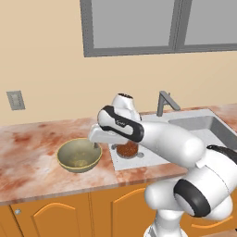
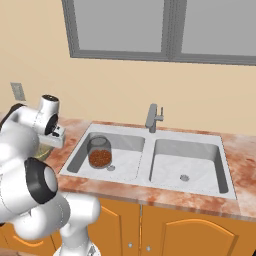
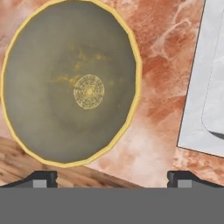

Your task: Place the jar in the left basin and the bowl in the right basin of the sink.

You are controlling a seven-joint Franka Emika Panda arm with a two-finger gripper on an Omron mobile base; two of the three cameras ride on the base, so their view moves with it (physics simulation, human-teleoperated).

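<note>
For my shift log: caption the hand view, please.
Open hand above the bowl on the marbled counter, sink edge alongside.

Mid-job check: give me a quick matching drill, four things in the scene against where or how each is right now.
Things:
1. jar
2. bowl
3. right basin
4. gripper

States:
A. on the counter left of the sink
B. jaws open, above the bowl
C. holds nothing but its drain
D. upright in the left basin

Pairs: 1-D, 2-A, 3-C, 4-B

Marbled counter (image 1: 37,152), wall outlet (image 1: 15,100), window (image 1: 152,23), orange cabs (image 2: 165,225) below
</note>
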